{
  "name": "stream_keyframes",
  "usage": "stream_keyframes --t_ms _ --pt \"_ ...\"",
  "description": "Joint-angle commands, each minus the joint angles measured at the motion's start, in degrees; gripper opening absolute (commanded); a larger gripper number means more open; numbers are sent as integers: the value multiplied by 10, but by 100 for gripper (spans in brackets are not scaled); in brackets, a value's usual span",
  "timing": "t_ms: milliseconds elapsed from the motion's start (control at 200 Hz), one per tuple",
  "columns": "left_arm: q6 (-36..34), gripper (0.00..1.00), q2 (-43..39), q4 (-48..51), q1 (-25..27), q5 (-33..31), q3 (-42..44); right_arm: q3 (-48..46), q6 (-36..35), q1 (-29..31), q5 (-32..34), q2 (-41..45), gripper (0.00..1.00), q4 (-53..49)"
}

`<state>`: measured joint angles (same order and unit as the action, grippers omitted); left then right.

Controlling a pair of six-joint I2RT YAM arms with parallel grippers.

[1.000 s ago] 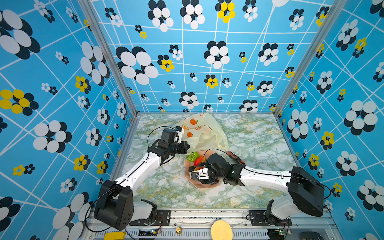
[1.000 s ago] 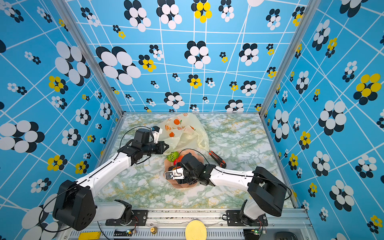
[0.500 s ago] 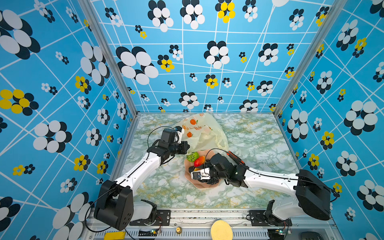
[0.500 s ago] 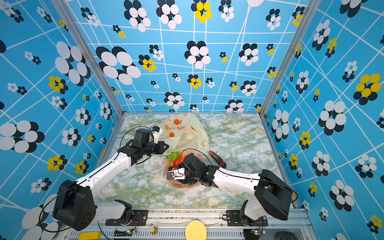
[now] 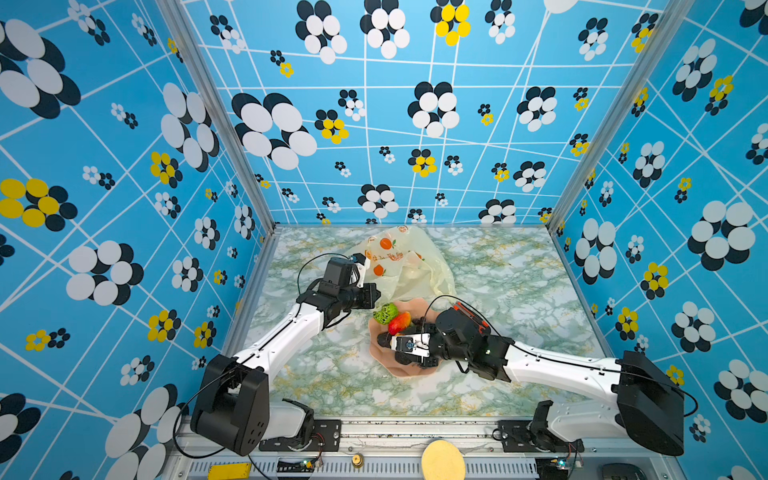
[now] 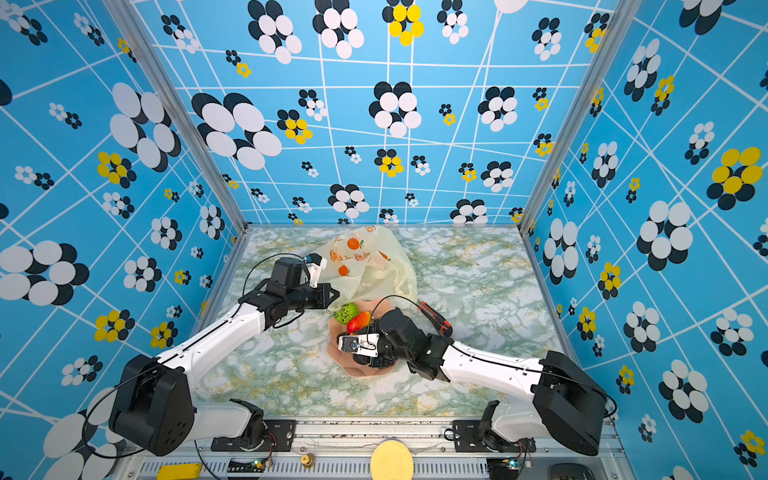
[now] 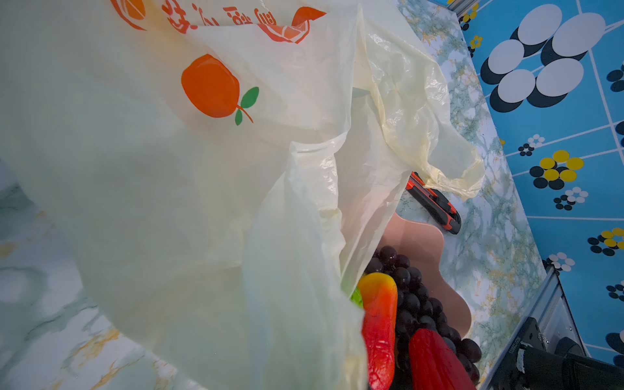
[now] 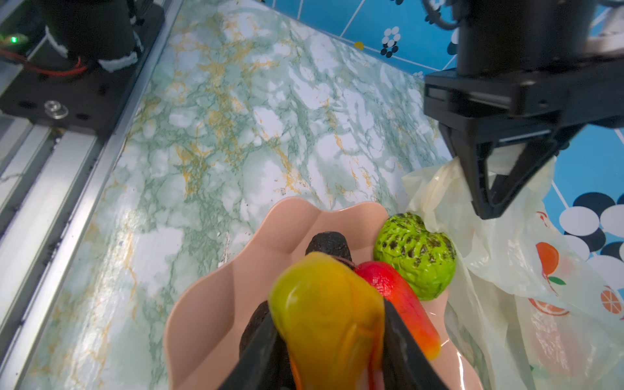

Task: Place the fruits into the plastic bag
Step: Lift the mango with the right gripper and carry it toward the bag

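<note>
Cream translucent film, printed with oranges and red text: the plastic bag [image 5: 409,266] lies crumpled on the green-marbled table [image 5: 511,266]. Clock positions are read in both top views, with 12 toward the back wall. The bag sits at 12 o'clock from the pink scalloped dish [image 5: 384,365], and its near edge reaches the dish rim.

The left gripper [image 5: 374,297], at the dish's 11 o'clock, has its jaws pressed together on a fold of the bag's edge. In the right wrist view its black fingers [image 8: 469,169] converge into the film and hold it raised.

The right gripper [image 8: 327,324] hangs over the dish — its jaws are closed against both flanks of the yellow-green oblong [image 8: 324,314]. Whether this fruit clears the dish floor cannot be told.

Other fruits rest in the dish:
- The bumpy green ball [image 5: 385,313] is at the 11 o'clock rim, just beside the bag.
- The red-yellow mango [image 5: 400,323] touches the ball.
- One rough black oval [image 8: 329,243] lies beyond the held fruit, and a second black oval [image 8: 256,331] lies against a gripper finger.
- The dark purple grapes [image 7: 415,297] appear in the left wrist view, beside the mango.

A red-and-black utility knife [image 6: 434,318] lies on the table at 2 o'clock from the dish — apart from it, and partly hidden by the right arm in a top view.
</note>
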<state>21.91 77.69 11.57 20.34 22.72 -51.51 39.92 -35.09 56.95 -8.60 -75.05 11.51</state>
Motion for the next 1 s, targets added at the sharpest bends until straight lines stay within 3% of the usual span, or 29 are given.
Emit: stream_keyframes --t_ms 0,325,515,785,995 --pt "4 0 -1 -6 3 9 -20 -15 103 -31 -33 35 38 80" --pt "1 0 -15 6 4 9 -37 -10 311 -122 -116 32 38 269" --pt "5 0 -17 5 4 11 -49 16 411 -179 -147 -43 38 419" --pt "6 0 -13 11 4 12 -73 84 486 -218 -176 -215 36 577" --pt "8 0 -10 14 4 11 -89 122 492 -236 -190 -311 35 617"
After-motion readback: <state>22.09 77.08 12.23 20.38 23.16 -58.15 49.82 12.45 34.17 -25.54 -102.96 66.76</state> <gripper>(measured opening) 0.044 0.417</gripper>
